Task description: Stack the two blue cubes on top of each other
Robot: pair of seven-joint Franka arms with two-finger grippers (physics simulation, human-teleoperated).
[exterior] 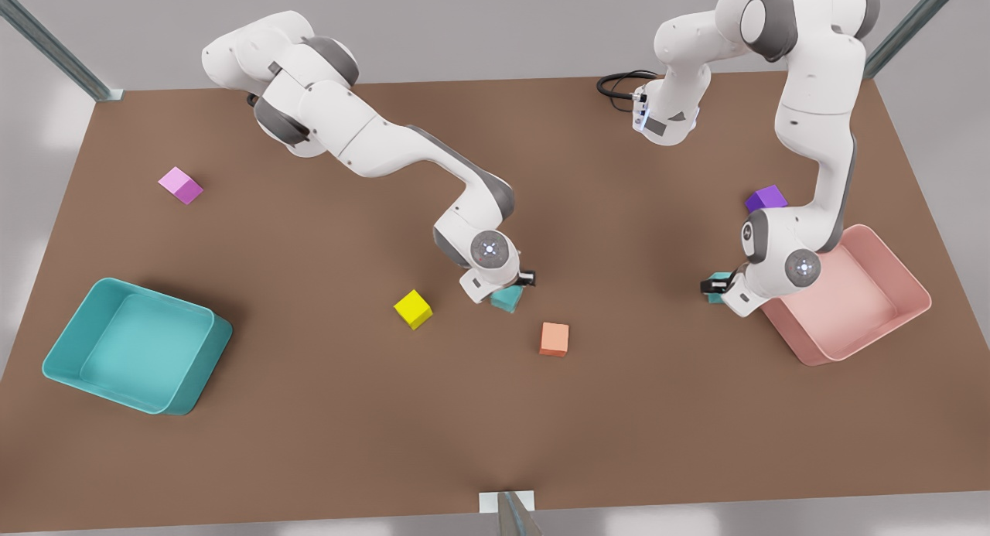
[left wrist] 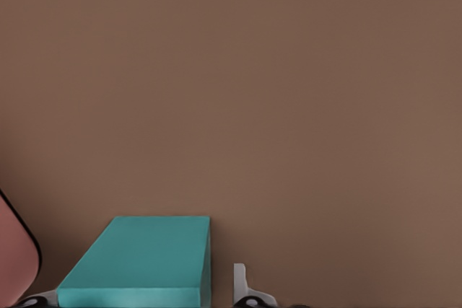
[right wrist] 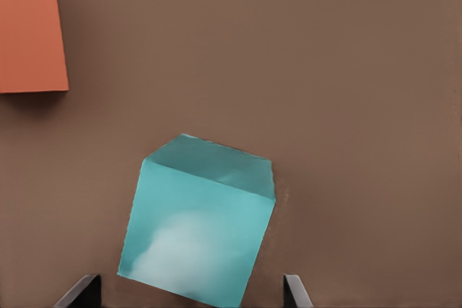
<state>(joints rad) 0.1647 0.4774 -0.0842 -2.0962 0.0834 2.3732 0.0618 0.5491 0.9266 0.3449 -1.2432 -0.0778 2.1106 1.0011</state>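
On my feed the brown table [exterior: 325, 412] fills the frame. My right claw [exterior: 520, 282] sits at centre, fingers apart around one blue cube [exterior: 506, 297], near the orange cube [exterior: 554, 339]. My left claw [exterior: 718, 287] is at right beside the pink tray [exterior: 901, 277], fingers apart either side of the other blue cube [left wrist: 137, 265]. I'd judge squaring up on the skewed centre cube before closing matters most.

Open table [exterior: 309, 428] between teal cubes; orange cube [exterior: 554, 339] flanks it.
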